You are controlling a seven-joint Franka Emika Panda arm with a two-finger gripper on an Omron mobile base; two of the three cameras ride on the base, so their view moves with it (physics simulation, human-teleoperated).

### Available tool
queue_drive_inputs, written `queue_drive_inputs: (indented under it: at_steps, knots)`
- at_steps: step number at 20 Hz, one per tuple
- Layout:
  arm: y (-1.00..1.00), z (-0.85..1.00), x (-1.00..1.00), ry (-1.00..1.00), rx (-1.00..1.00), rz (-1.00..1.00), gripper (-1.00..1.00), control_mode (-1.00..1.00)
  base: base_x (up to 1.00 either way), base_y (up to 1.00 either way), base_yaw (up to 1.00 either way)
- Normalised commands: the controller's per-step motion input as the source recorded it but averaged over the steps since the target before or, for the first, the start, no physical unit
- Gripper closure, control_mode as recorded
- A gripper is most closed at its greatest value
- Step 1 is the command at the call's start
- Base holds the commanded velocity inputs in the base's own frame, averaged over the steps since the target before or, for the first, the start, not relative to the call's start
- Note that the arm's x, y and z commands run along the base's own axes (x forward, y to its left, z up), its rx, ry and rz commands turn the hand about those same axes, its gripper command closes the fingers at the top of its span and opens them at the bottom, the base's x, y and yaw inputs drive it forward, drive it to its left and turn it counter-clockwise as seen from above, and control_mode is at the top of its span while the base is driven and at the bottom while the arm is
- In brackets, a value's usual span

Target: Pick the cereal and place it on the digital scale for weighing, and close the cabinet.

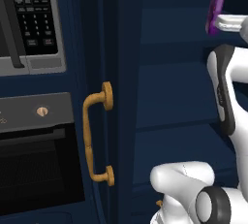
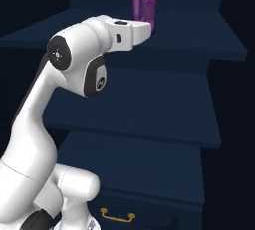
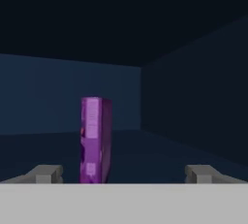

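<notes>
Pincer point(image 3: 123, 173) spread wide, nothing between its tips; fingertips point(image 3: 46, 173) stand far apart at the bottom of the hand view. Cereal point(image 3: 95, 139) stands upright on the upper shelf point(image 2: 199, 45) inside the cabinet point(image 1: 160, 97), narrow edge toward the pincer, just ahead of it and nearer the left-hand tip than the right; not touched. In the right base view the cereal sits directly beyond the white hand, partly covered by it. Cabinet door point(image 1: 109, 48) open, brass handle point(image 1: 97, 133) well to the left of and below the pincer. Oven and microwave unit point(image 1: 34, 72) further left. Drawer with brass pull point(image 2: 118, 217) far below the pincer
</notes>
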Motion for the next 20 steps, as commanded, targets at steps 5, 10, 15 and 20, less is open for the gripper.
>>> queue_drive_inputs:
  at_steps: [5,10,15,20]
  knots:
    - [-0.09,0.0,0.36,0.0,0.0,0.0,-1.0,-1.0,0.0,0.0,0.0]
    - [0.0,0.0,0.35,0.0,0.0,0.0,-1.0,-1.0,0.0,0.0,0.0]
    - [0.0,0.0,0.3,0.0,0.0,0.0,-1.0,-1.0,0.0,0.0,0.0]
    - [-0.03,0.0,0.27,0.0,0.0,0.0,-1.0,-1.0,0.0,0.0,0.0]
